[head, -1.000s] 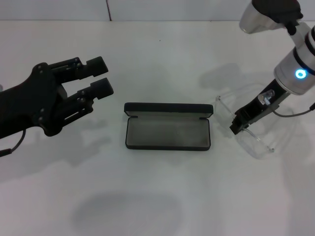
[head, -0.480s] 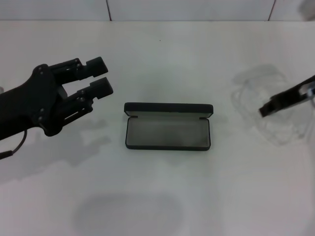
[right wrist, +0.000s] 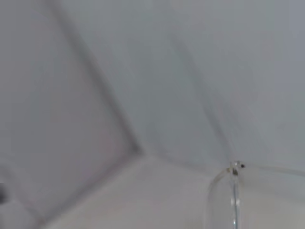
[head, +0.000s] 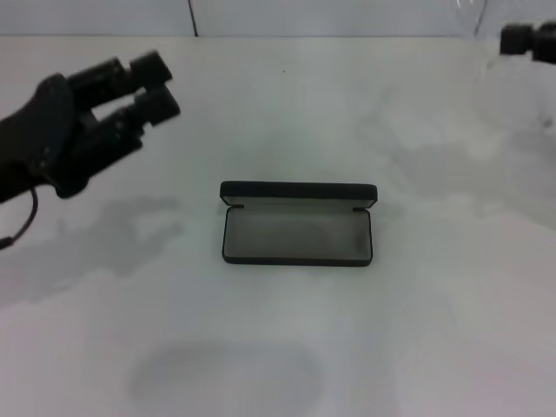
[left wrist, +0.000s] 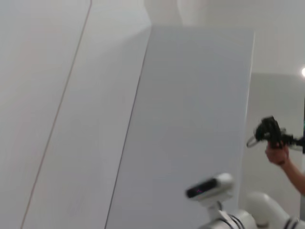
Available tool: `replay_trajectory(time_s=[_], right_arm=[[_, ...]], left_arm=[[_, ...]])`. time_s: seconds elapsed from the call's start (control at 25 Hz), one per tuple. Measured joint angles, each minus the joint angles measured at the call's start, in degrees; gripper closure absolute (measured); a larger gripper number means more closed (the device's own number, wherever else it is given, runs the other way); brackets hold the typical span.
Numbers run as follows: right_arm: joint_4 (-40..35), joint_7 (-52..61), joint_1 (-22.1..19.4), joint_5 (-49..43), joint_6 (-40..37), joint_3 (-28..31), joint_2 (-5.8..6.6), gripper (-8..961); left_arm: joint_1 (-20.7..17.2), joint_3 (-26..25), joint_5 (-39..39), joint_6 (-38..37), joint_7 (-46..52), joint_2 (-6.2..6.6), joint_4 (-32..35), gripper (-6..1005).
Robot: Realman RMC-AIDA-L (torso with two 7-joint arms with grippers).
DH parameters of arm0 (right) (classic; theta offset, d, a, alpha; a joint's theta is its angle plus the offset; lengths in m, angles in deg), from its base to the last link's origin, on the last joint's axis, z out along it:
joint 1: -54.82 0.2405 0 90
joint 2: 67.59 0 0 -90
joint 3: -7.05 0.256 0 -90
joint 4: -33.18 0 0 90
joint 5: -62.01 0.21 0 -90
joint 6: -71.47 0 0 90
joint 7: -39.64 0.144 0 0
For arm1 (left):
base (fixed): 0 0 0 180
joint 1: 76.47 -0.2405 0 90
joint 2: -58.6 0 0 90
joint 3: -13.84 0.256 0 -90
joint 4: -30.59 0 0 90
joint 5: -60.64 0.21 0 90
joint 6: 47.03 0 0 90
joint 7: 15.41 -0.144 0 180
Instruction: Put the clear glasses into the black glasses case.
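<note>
Centrally on the white bench (head: 287,347) lies the black glasses case (head: 297,224), lid open. Left hand (head: 148,82) hovers far left, fingers spread. Right hand (head: 526,41), far right; grip indiscernible.

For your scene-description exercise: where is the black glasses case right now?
In the head view, the black glasses case lies open mid-table, between the raised left gripper and the right gripper at the far right edge.

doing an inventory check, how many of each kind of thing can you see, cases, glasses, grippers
black glasses case: 1, open on the table
clear glasses: 1, seen in the right wrist view
grippers: 2, left gripper and right gripper
total: 4
</note>
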Motion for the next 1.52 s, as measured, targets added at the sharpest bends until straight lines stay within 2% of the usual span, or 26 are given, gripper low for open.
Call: replay_trajectory(time_s=[0.16, 0.28, 0.4, 0.6, 0.72, 0.88, 0.92, 1.04, 1.24, 1.52], right_arm=[[0.4, -14.9, -3.6, 11.8, -6.8, 0.9, -0.12, 882], [1.0, -24.3, -5.7, 15.4, -9.1, -4.1, -0.37, 882], [1.1, -31.1, -6.3, 14.9, -9.6, -11.3, -0.24, 882], [2.2, -38.7, -5.4, 13.5, -5.3, -22.6, -0.32, 883], [3.0, -41.5, -4.0, 13.0, -2.9, -27.2, -0.3, 883], [3.0, -44.7, -2.9, 13.2, 0.4, -31.6, -0.43, 883], [2.9, -45.3, -2.7, 13.5, 1.1, -32.3, -0.46, 883], [2.9, -47.9, -1.9, 15.7, 2.7, -34.0, -0.53, 883], [3.5, -50.5, -0.8, 20.0, 3.1, -34.3, -0.46, 883], [4.5, -52.9, -0.1, 22.7, 3.8, -34.6, -0.49, 883]], left_arm=[[2.1, 0.0, -2.4, 0.0, 0.4, -0.46, -0.2, 591], [3.2, 0.0, -3.5, 0.0, 0.3, -1.24, -0.6, 594], [4.3, 0.0, -3.8, 0.1, 0.3, -1.95, -0.5, 643], [5.9, 0.3, -3.8, 0.1, 1.1, -2.22, -1.1, 726], [6.2, 0.2, -3.9, 0.2, 1.1, -2.38, -1.2, 775], [7.1, 0.4, -4.3, 0.2, 0.5, -2.45, -3.2, 770], [7.5, 0.4, -4.3, 0.3, 0.4, -2.44, -4.1, 769], [8.0, 0.3, -4.3, 0.3, 0.2, -2.32, -5.6, 847], [8.1, 0.4, -3.9, 0.3, 0.4, -2.28, -5.7, 917], [8.1, 0.6, -3.4, 0.2, 0.5, -2.24, -6.1, 917]])
